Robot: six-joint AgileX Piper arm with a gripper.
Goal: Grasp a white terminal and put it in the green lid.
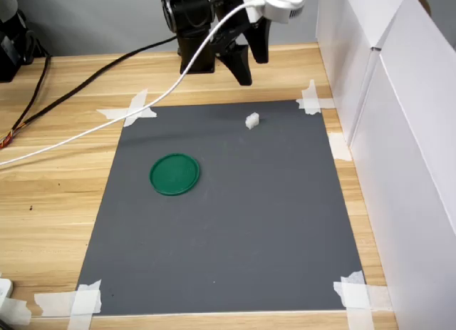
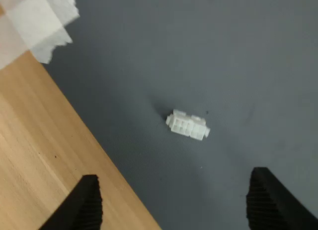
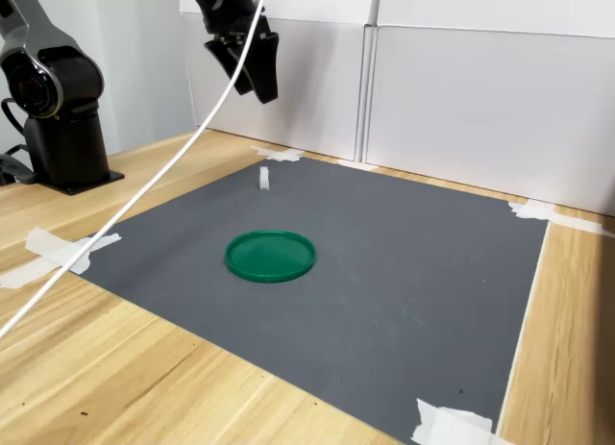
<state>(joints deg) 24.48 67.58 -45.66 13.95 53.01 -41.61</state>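
Observation:
The white terminal [image 1: 252, 120] [image 3: 263, 179] [image 2: 188, 124], a tiny ribbed block, lies on the dark grey mat near its far edge in the first exterior view. The green lid [image 1: 174, 174] [image 3: 270, 255] rests flat on the mat, apart from the terminal, with nothing in it. My gripper [image 1: 251, 65] [image 3: 257, 72] [image 2: 174, 202] hangs open in the air well above the terminal, black fingers spread, nothing between them. In the wrist view the terminal sits ahead of the gap between the fingertips [image 2: 87, 197].
The grey mat [image 1: 235, 223] is taped at its corners onto a wooden table [image 1: 50, 194]. White box walls [image 1: 399, 130] stand along the first exterior view's right. A white cable [image 1: 107, 127] trails across the table, and the arm's black base [image 3: 62, 137] stands at the second exterior view's left.

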